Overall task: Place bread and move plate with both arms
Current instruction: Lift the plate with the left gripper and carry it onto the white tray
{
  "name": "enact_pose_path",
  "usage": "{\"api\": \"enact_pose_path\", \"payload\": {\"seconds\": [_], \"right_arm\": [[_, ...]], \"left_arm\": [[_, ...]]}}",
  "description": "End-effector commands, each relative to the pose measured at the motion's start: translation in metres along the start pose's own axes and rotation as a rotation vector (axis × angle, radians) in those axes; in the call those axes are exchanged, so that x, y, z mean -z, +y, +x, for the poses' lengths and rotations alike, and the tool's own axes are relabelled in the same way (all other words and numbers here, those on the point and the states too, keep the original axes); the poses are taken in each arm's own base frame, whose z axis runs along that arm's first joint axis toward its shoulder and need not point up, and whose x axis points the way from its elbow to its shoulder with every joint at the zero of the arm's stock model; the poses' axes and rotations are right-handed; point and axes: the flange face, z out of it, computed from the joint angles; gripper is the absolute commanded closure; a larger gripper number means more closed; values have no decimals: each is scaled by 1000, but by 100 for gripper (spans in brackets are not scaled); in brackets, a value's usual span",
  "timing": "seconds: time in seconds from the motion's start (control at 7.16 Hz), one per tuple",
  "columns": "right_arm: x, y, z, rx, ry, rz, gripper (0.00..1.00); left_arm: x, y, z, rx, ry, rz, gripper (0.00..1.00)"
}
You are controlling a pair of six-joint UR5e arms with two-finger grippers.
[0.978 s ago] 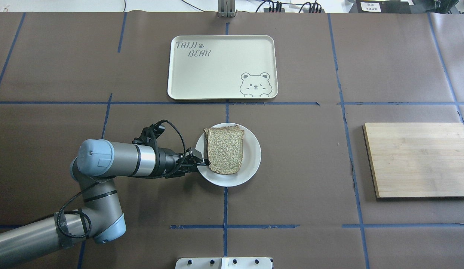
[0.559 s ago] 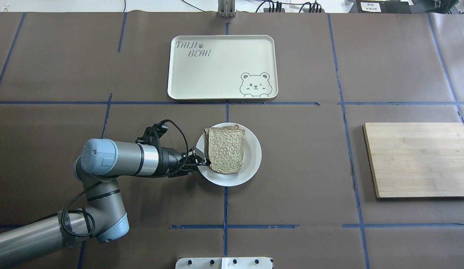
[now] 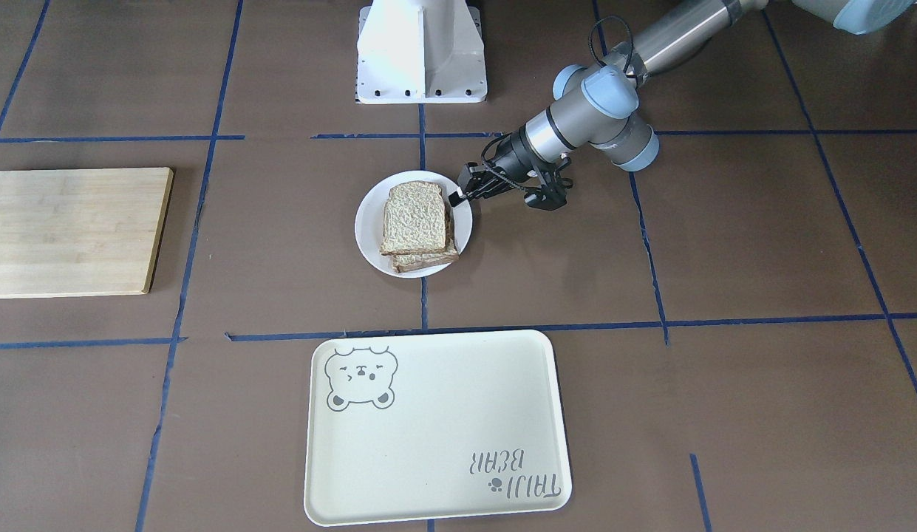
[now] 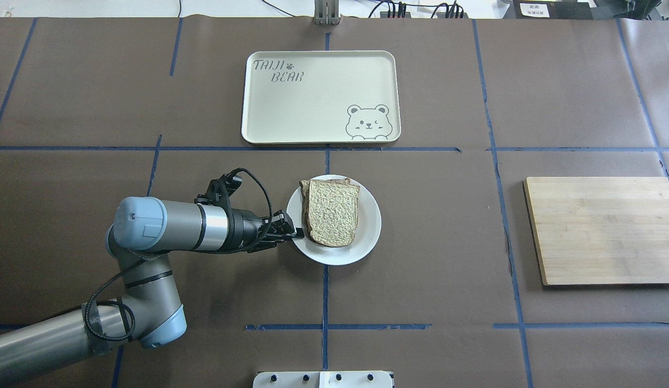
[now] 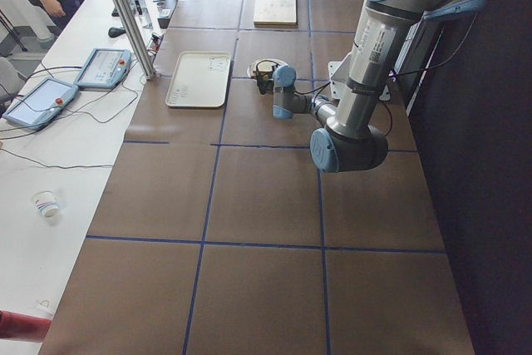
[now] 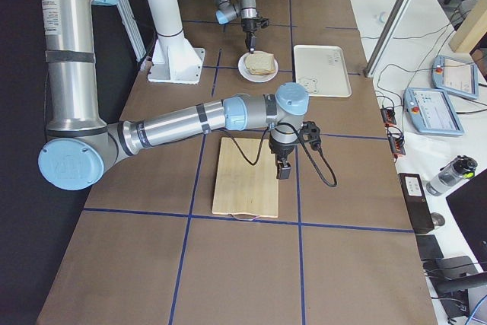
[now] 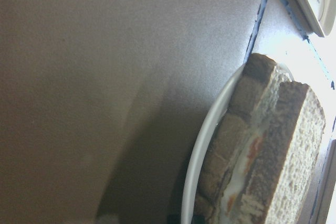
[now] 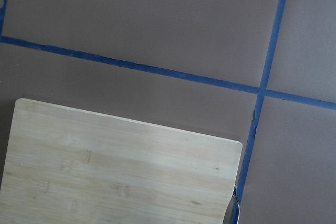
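1. The bread (image 4: pixel 334 213) lies flat on the plate (image 4: pixel 367 226), on top of a darker slice (image 3: pixel 426 259). Its rounded end faces the robot, and its long axis runs from the robot toward the tray (image 4: pixel 312 108).
2. The plate sits mid-surface (image 4: pixel 447 242), between the robot's base and the tray and apart from both.
3. The left arm (image 4: pixel 172 233) reaches in low from the robot's left. The left fingers (image 4: pixel 296 234) appear pinched shut on the plate's near-left rim, just beside the bread's crust.
4. Plate and bread therefore lie straight beyond those fingertips, toward the robot's right, with the bread's long axis crossing the line of the grip.
5. The right fingers (image 6: pixel 282 170) hang over the wooden board (image 4: pixel 604 229), well apart from the plate. Whether they are parted or closed cannot be told.
6. The left arm is plainly the nearer. A two-armed carry would likely need the right arm to cross to the plate's free rim, opposite the left fingers.
7. The tray lies forward of the plate, so a move there would likely run sideways to the grip.
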Motion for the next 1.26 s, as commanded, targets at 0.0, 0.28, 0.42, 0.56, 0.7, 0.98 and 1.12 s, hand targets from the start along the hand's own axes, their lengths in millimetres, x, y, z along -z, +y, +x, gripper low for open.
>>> {"api": "enact_pose_path", "payload": {"seconds": [0.0, 0.28, 0.42, 0.56, 0.7, 0.98, 1.12], "right_arm": [[1, 0, 1, -2, 0, 2, 0], [1, 0, 1, -4, 2, 2, 0], [1, 0, 1, -4, 2, 2, 0], [2, 0, 2, -3, 4, 3, 0], [1, 0, 2, -3, 5, 1, 0], [2, 0, 3, -4, 5, 4, 0], [3, 1, 3, -5, 7, 5, 0]], "left_arm": [[17, -11, 20, 20, 46, 17, 100], [30, -20, 29, 63, 112, 18, 100], [34, -25, 42, 70, 138, 25, 100], [35, -31, 52, 101, 156, 35, 100], [38, -36, 66, 154, 224, 69, 100], [26, -51, 84, 313, 342, 181, 100], [6, -68, 90, 355, 370, 254, 100]]}}
